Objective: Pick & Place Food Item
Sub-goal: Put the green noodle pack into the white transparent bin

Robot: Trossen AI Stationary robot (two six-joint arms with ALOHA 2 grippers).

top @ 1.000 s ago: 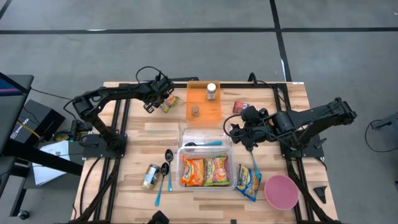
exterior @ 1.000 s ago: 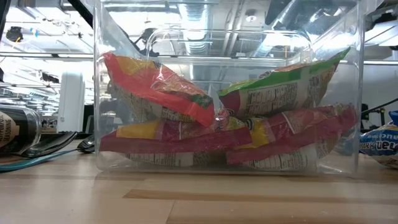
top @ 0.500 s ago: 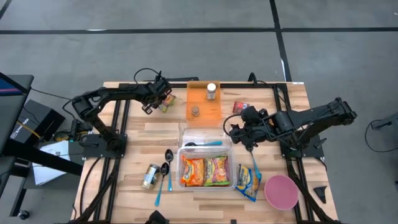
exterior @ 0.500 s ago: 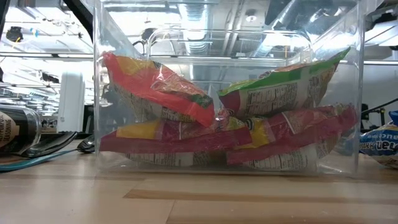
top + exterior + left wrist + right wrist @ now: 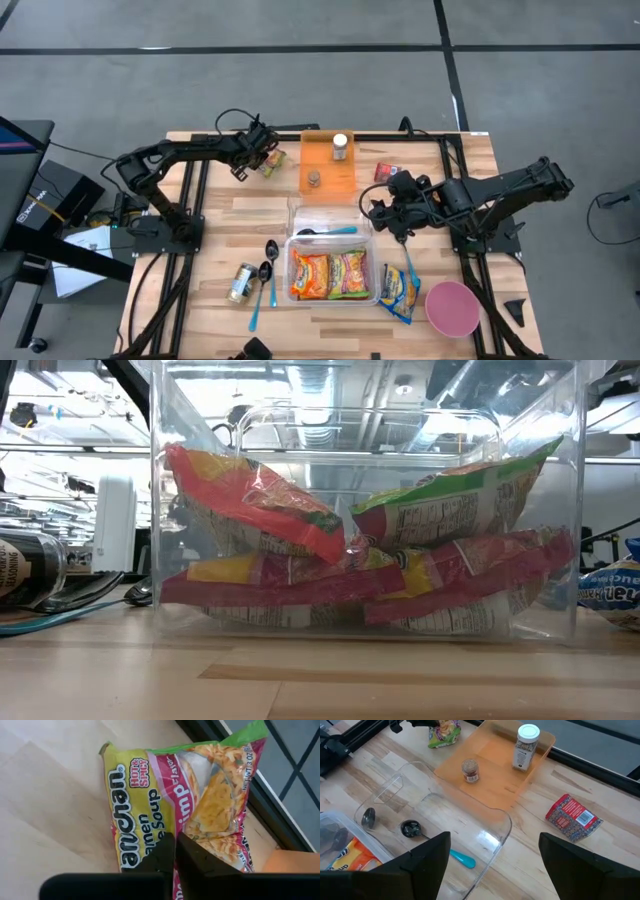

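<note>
Wooden bench (image 5: 220,215), top view. Clear bin (image 5: 331,272) at front centre holds noodle packets. Orange tray (image 5: 327,163) at rear centre. Right tool (image 5: 392,220) beside bin's far right corner, fingers spread, empty. Left tool (image 5: 252,160) at rear left, pinched closed on edge of ramen packet (image 5: 185,805), which lies on bench just beside tray.

A robotics lab: a wooden workbench (image 5: 225,215) on a grey concrete floor (image 5: 300,80), equipment racks (image 5: 60,480) far behind under bright lights.
</note>
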